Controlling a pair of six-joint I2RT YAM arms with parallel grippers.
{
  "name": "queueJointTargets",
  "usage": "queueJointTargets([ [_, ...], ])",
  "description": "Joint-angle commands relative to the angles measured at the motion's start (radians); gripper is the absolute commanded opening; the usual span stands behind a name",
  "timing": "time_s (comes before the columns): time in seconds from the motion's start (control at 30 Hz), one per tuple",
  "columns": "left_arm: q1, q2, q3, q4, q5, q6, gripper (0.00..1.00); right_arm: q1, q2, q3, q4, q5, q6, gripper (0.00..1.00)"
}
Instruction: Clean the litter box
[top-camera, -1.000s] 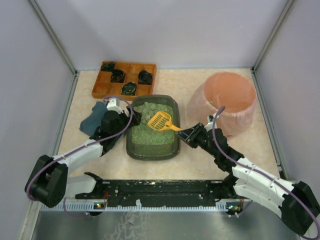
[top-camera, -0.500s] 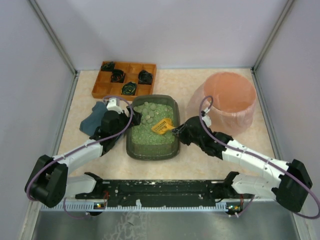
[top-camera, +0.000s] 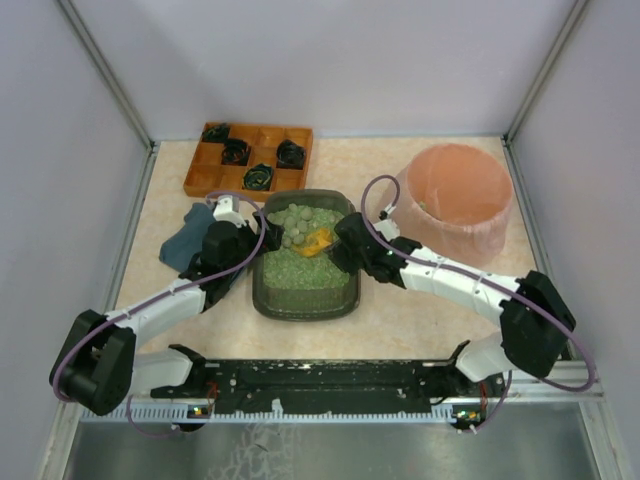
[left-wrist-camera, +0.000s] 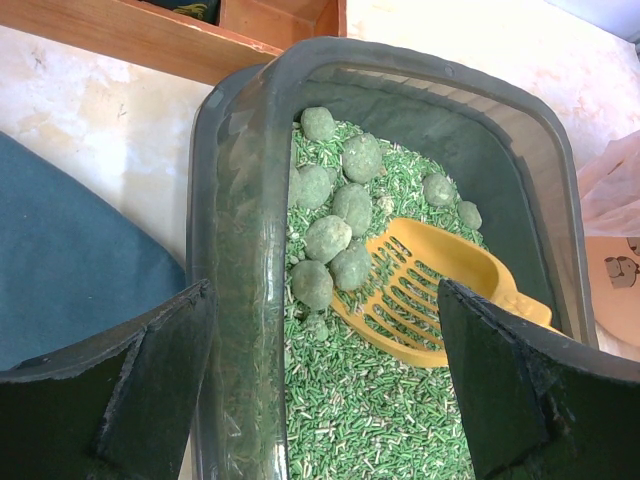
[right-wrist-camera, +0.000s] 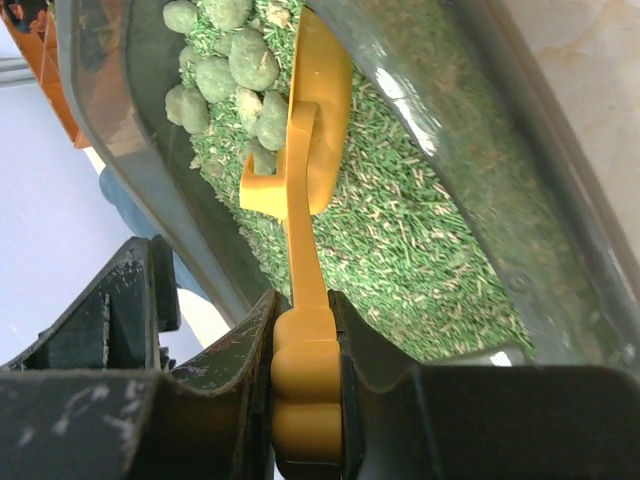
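The beige counter (top-camera: 400, 315) carries the litter box (top-camera: 305, 313) at its middle. A wooden tray (top-camera: 200, 180) sits far left, a blue cloth (top-camera: 182, 246) lies just left of the box, and a pink bin (top-camera: 475, 235) stands right.

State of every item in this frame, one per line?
litter box: holds litter and clumps.
scoop: held by its handle, blade in the litter beside the clumps.
left gripper: open, straddling the box's left wall.
right gripper: shut on the scoop.
pink bin: upright, bag-lined.
blue cloth: crumpled beside the box.
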Motion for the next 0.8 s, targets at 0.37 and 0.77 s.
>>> queueJointTargets([
  [0.37, -0.005, -0.019, 0.002, 0.017, -0.005, 0.007, 0.95, -0.028, 0.143, -0.147, 0.371, -0.173, -0.114, 0.00],
  [0.77, -0.004, -0.022, 0.001, 0.017, -0.004, 0.007, 0.95, -0.033, -0.052, -0.326, 0.615, -0.215, -0.276, 0.00],
])
